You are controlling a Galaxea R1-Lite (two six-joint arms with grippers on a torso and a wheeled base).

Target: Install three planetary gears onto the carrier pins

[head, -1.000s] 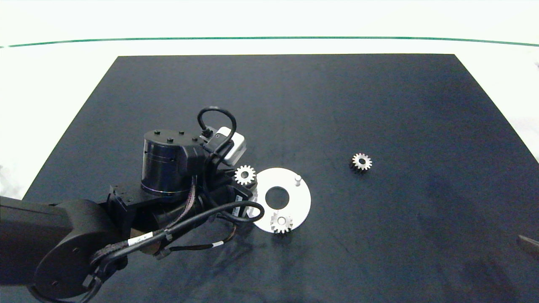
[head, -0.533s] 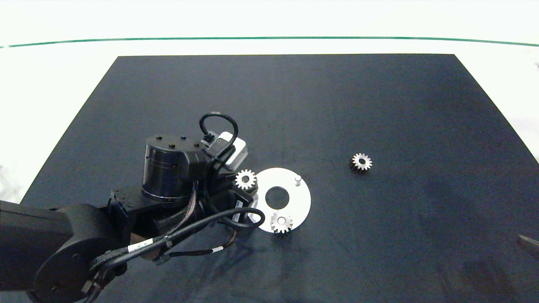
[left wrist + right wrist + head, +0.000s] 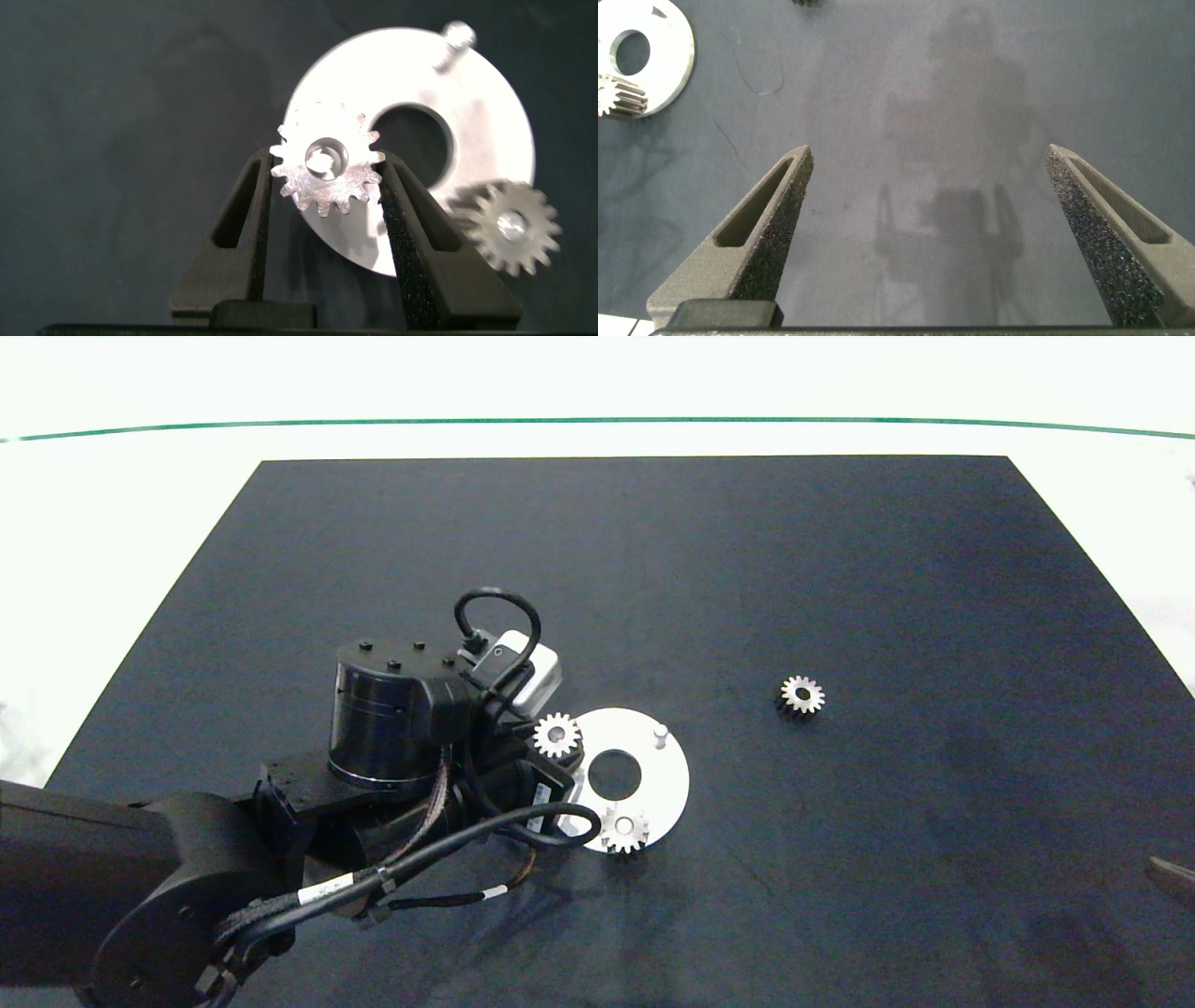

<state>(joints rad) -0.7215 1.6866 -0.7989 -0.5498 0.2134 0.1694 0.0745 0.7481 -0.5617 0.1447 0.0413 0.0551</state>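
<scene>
The white disc [image 3: 665, 782] lies on the dark mat near the middle. One planetary gear [image 3: 624, 829] sits on the pin at the disc's near edge, and one carrier pin [image 3: 660, 735] stands bare on its far right. My left gripper [image 3: 325, 164] is shut on a second gear [image 3: 556, 735], held flat over the disc's left rim. A pale spot shows through this gear's [image 3: 325, 168] centre hole. A third gear [image 3: 802, 694] lies loose on the mat to the right. My right gripper [image 3: 929, 215] hangs open over bare mat at the right.
The dark mat [image 3: 840, 569] covers most of the white table [image 3: 112, 523]. The left arm's wrist and cables [image 3: 401, 728] hide the mat just left of the disc. The right wrist view also shows the disc [image 3: 673, 47] with its seated gear [image 3: 621, 98].
The left arm has carried its gear a little to the right and nearer, from beside the disc's left rim to over it. The loose gear and the right gripper are unchanged.
</scene>
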